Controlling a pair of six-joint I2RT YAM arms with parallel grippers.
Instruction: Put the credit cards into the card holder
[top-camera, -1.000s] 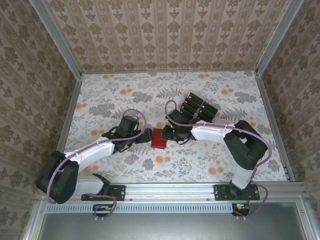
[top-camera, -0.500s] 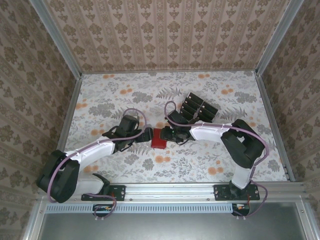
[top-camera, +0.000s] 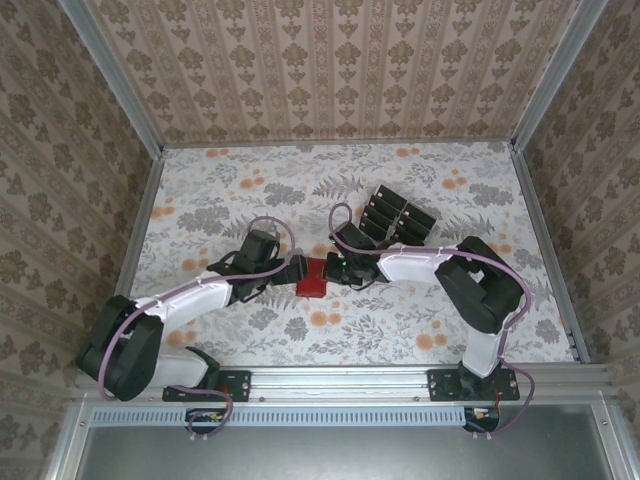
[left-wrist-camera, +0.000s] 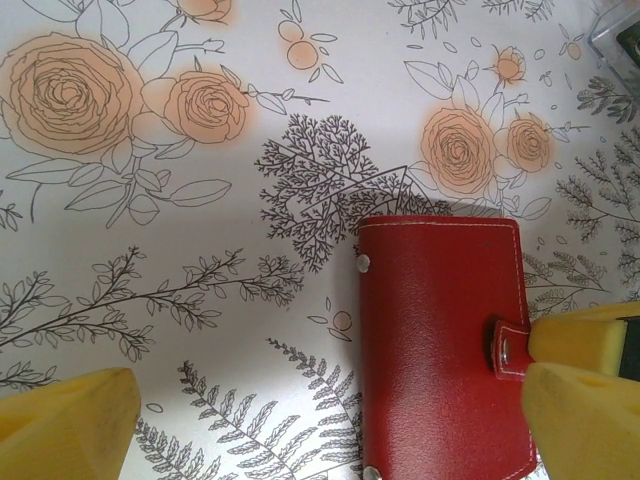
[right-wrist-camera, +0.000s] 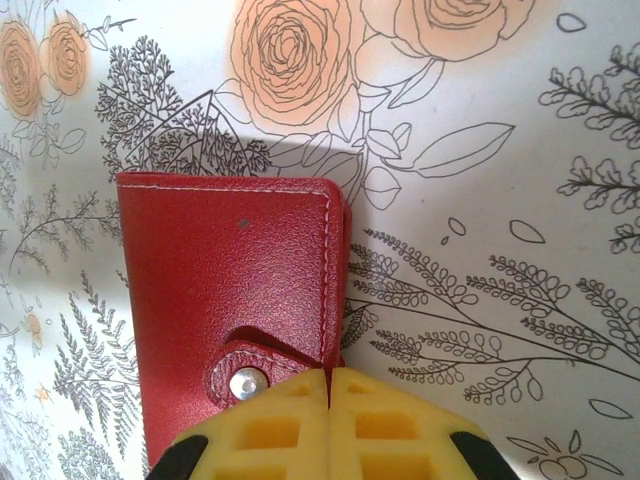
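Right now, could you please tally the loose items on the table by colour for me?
Red: 1, the card holder, closed with its clasp snapped.
Black: about 8, the credit cards, overlapping in two rows and too small to count exactly.
Total: about 9.

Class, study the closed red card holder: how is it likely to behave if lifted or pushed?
The card holder looks like soft stitched leather, so it would probably flex, not stay rigid. Lying flat and thin, it should slide rather than roll or tip. The snapped clasp tab likely keeps it shut.
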